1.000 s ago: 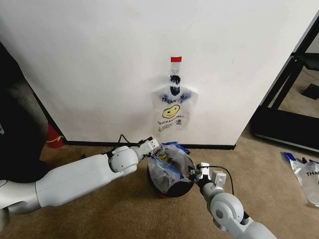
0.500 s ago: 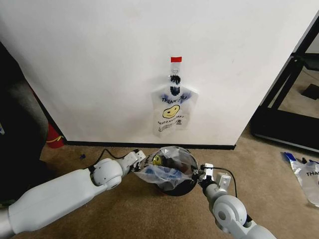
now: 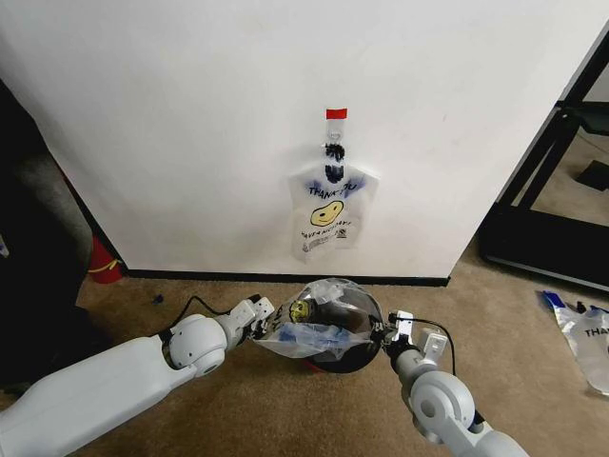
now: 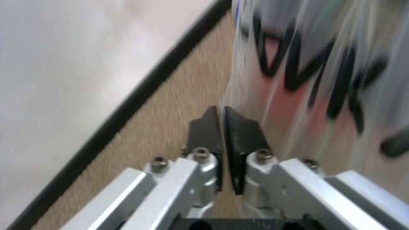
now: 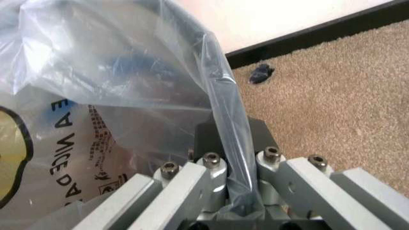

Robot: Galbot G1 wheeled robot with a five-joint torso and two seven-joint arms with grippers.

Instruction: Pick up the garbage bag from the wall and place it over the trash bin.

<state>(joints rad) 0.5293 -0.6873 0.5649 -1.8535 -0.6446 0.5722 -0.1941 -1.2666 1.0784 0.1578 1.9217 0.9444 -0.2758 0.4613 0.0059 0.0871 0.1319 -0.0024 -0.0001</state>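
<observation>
Left gripper (image 3: 259,311) low, fingers pinched together; right gripper (image 3: 388,334) opposite, apparently clamped too.

The clear garbage bag (image 3: 319,328) (smiley print showing) lies stretched across the dark trash bin (image 3: 333,354) on carpet.
</observation>
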